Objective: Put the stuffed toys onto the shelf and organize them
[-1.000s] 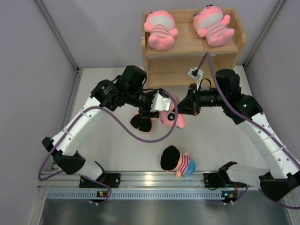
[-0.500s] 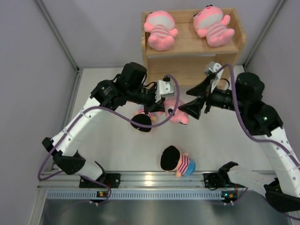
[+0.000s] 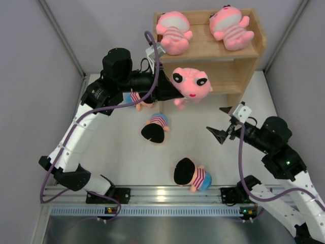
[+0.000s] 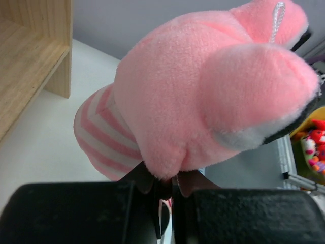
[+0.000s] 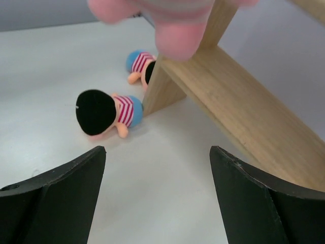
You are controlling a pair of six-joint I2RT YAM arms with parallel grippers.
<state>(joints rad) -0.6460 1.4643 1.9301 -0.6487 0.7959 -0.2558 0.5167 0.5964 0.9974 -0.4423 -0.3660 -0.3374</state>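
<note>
One doll lies toward the far-left part of the tabletop, partly hidden under the left arm. A second doll lies just right of it, nearer the middle, and a third doll lies close to the near edge. The left gripper pinches the underside of a pink striped toy, holding it off the table in front of the lower tier of the shelf. The shelf stands at the far edge, right of centre. On its top tier sit a left pink toy and a right pink toy. The right gripper hangs over the right side of the tabletop, fingers spread wide around nothing.
</note>
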